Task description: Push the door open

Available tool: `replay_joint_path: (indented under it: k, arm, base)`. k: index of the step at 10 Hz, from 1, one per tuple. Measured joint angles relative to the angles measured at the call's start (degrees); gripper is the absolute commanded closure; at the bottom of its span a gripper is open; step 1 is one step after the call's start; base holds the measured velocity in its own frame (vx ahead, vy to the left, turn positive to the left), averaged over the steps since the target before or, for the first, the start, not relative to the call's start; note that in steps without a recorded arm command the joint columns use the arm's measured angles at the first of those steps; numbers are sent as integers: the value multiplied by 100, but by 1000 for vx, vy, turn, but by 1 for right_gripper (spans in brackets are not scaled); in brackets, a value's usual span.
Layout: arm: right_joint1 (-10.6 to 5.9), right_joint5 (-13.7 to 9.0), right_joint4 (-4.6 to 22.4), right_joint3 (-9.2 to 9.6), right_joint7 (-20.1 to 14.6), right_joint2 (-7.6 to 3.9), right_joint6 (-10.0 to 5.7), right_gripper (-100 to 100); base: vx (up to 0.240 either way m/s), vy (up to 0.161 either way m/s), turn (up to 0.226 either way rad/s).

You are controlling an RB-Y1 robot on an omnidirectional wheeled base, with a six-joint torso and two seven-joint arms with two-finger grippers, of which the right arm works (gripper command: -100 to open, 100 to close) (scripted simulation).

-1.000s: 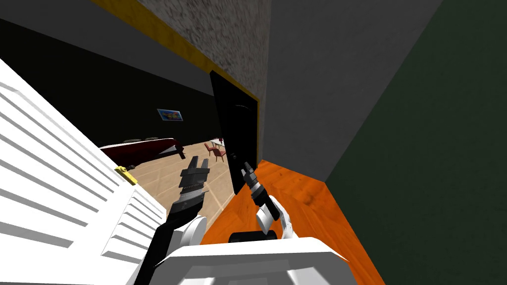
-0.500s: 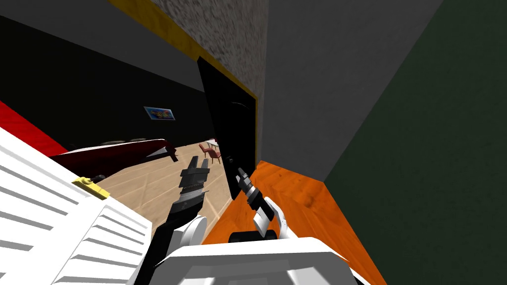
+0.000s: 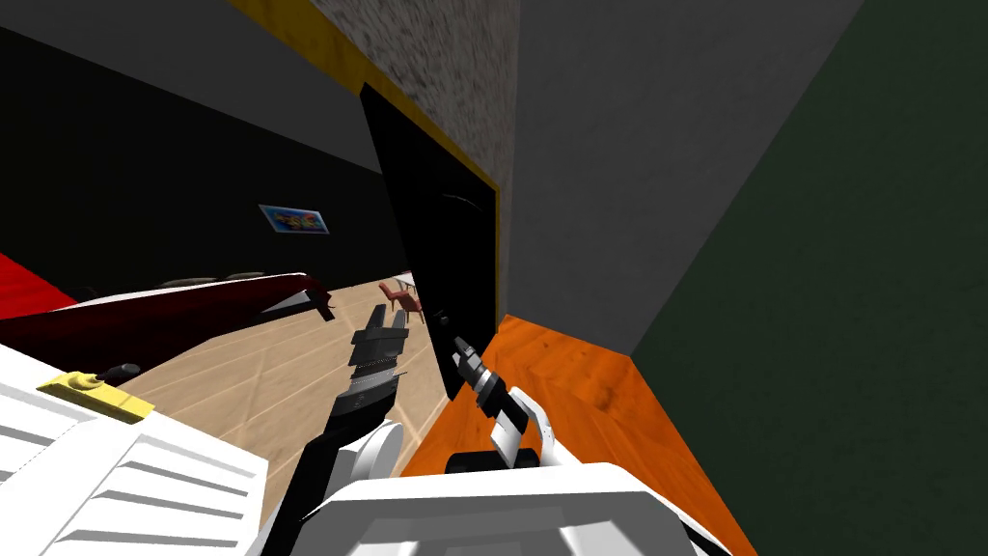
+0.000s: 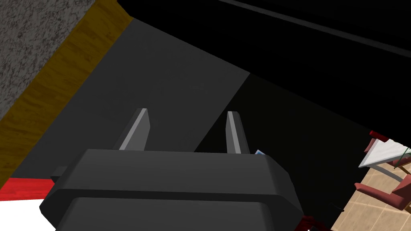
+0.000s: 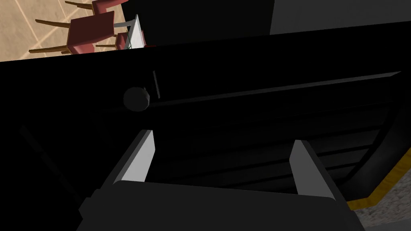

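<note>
Notes black door (image 3: pixel 434 222) swung partway off its yellow frame (image 3: pixel 499 251), opening onto a pale wood floor (image 3: pixel 289 367) with red chairs (image 3: pixel 400 297). Places right gripper (image 3: pixel 454 344) close against the door's face, low down, near the round knob (image 5: pixel 135 99); fingers (image 5: pixel 140 158) spread wide, holding nothing; cannot confirm contact. Places left gripper (image 3: pixel 387 314) raised in the doorway beside the door's free edge, fingers (image 4: pixel 138 128) apart and empty.

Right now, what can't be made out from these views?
Contact between right gripper and black door: head view, dark on dark, too small.
Door's panel detail: right wrist view, nearly all black.
White slatted panel: head view, cut off by the edge.
</note>
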Motion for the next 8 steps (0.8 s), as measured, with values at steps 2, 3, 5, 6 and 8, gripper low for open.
replay_joint_path:
  k: [2,3,5,6,8]
  arm:
    - [-168,-8,243,245,-71,-64,6,-100]
    - [-216,-2,334,346,-86,-67,24,-100]
    - [-372,-13,541,532,-149,-113,39,-100]
    - [-435,-14,657,634,-176,-140,20,-100]
    - [-589,-18,924,840,-236,-167,-12,-100]
  base:
    - [153,39,-69]
    - [181,33,-55]
    - [154,23,-60]
    - [169,5,-66]
    - [195,41,-60]
